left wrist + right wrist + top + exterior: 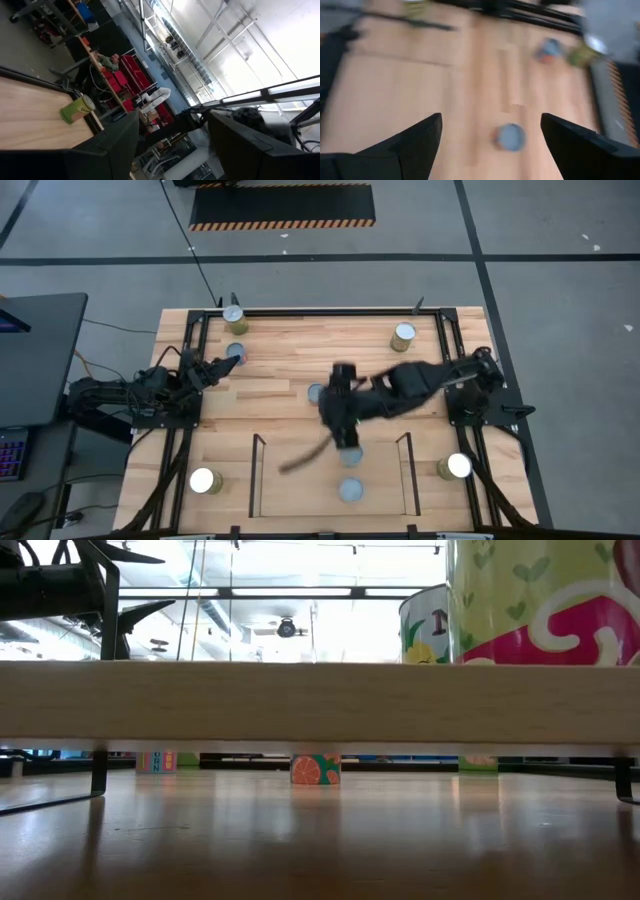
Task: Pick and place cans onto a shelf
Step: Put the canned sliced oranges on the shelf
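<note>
Several cans stand about the table: two at the far edge [233, 315] [402, 335], one mid-table [316, 392], and bright-topped ones at the near left [204, 480] and near right [455, 467]. One can [350, 490] stands in the shelf [256, 476] at the near edge. Another can [349, 453] sits in that bay. My right gripper [338, 420] hangs open above mid-table, holding nothing; its wrist view shows a blurred grey-topped can [510, 136] on the wood below, between the fingers. My left gripper [215, 370] waits open at the left, next to a can [236, 352].
A black frame of thin rods [440, 330] runs round the table. In the low view a light-wood board [320, 700] crosses the picture with two printed cans [540, 600] on it. Bare wood lies between the mid-table can and the left arm.
</note>
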{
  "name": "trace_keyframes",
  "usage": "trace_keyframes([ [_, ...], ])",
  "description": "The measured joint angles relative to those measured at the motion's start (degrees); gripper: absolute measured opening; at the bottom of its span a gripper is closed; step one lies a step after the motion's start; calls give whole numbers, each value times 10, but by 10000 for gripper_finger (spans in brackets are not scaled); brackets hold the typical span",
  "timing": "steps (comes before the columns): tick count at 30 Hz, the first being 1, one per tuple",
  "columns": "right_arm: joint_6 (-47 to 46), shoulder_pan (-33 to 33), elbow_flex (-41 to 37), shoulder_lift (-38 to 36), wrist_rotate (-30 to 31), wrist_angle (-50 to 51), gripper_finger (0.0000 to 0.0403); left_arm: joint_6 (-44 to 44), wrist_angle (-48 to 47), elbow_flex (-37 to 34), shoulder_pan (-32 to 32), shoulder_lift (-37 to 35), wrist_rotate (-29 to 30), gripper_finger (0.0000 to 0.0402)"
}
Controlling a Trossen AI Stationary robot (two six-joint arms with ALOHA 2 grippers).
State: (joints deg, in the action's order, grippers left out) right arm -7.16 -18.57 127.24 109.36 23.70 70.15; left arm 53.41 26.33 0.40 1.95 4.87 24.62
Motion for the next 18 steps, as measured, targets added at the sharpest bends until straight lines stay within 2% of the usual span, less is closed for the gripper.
trace_keyframes([
  [3,-24,44,-13,0,2,-18,347,-4,0,0,0,0,0,245],
  [9,-111,134,-83,2,-88,-89,347,-7,-4,0,0,0,-5,245],
  [13,-156,167,-149,3,-99,-146,347,-7,-10,0,0,0,-9,245],
  [18,-298,187,-233,3,-115,-181,347,-7,-19,0,0,0,-40,245],
])
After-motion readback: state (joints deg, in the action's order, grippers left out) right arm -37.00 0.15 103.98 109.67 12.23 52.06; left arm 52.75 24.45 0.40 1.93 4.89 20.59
